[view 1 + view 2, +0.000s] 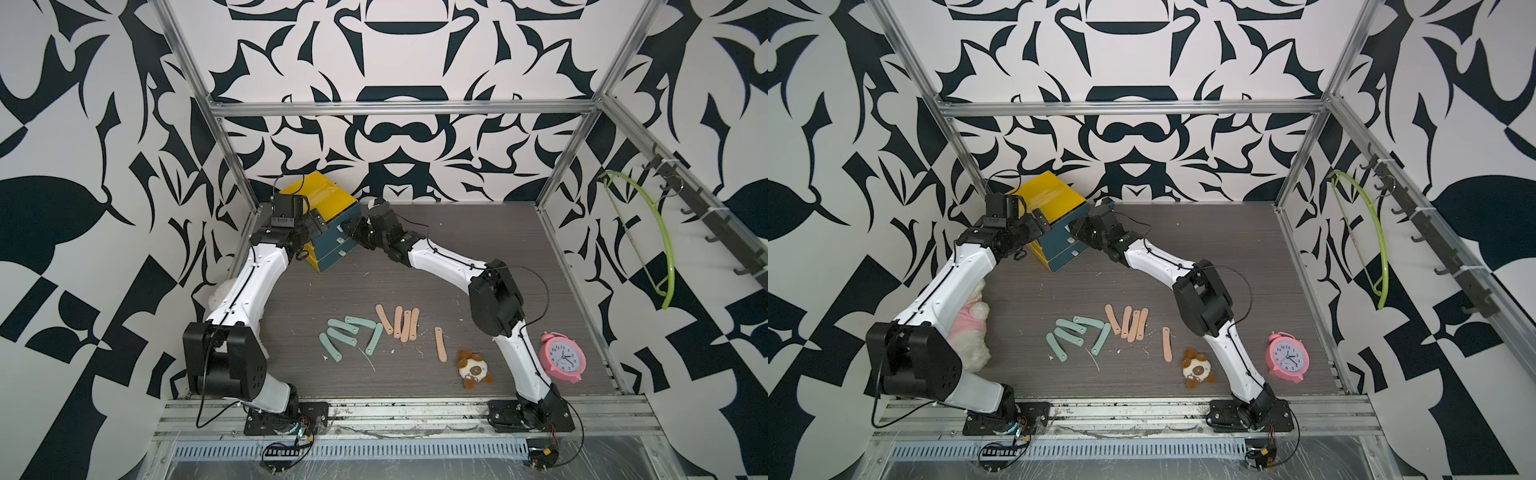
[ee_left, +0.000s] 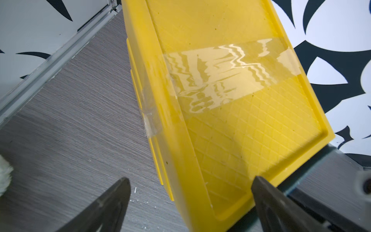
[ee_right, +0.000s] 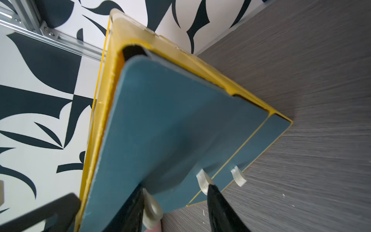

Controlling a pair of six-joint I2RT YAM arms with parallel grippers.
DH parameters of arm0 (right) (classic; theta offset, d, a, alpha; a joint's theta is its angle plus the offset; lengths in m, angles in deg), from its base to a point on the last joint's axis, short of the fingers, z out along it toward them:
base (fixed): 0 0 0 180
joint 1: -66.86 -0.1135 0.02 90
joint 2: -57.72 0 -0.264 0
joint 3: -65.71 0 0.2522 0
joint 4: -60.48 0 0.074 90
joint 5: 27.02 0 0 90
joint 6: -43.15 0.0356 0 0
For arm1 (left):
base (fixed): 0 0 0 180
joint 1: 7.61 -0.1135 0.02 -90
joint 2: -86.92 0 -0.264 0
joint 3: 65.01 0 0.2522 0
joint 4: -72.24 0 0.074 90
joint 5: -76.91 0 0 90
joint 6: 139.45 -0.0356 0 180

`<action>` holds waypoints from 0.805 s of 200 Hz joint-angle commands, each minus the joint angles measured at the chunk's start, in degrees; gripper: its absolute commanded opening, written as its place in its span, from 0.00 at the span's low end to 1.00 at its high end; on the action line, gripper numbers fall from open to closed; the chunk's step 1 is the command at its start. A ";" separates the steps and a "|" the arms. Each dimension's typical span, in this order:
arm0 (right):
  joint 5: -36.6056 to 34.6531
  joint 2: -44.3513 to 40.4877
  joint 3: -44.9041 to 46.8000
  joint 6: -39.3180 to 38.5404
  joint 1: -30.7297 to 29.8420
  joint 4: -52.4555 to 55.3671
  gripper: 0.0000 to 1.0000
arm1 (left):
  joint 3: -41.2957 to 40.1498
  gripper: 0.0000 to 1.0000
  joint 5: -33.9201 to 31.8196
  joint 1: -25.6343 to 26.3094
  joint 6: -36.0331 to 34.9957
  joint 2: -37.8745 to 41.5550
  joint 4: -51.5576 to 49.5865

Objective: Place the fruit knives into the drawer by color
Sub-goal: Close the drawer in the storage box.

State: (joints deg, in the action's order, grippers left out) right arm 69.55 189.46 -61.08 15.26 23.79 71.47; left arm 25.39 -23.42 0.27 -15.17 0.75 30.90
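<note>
Straddling the drawer (image 2: 220, 120) edge, left gripper (image 2: 190, 180) gapes; right gripper (image 3: 174, 186) seemingly half-spread by handles (image 3: 237, 177).

What we see lying about on the grey table (image 1: 519, 232)
Toward its near right corner we find a pink alarm clock (image 1: 562, 356) lying face up. A small brown-and-white plush toy (image 1: 473, 368) lies near it, toward the middle. A larger white-and-pink plush (image 1: 973, 336) lies at the left edge. A green hanger (image 1: 668, 249) hangs from the hook rail (image 1: 702, 208) on the right wall.
</note>
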 commanded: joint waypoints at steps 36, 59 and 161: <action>1.84 1.10 -2.91 2.10 0.88 -4.88 0.54 | -2.80 0.99 3.61 0.42 -0.88 0.85 -3.49; 2.29 -4.00 5.25 1.99 0.64 -9.66 0.51 | -2.81 0.99 3.56 0.40 -1.06 0.94 -3.19; 3.78 -1.33 12.03 7.88 -0.94 -19.89 0.52 | -2.38 0.99 2.24 0.08 -0.80 0.85 -3.63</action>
State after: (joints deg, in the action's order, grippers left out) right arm 72.85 187.80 -45.80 21.12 23.11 55.28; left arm 23.07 -20.45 0.65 -15.60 1.10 28.98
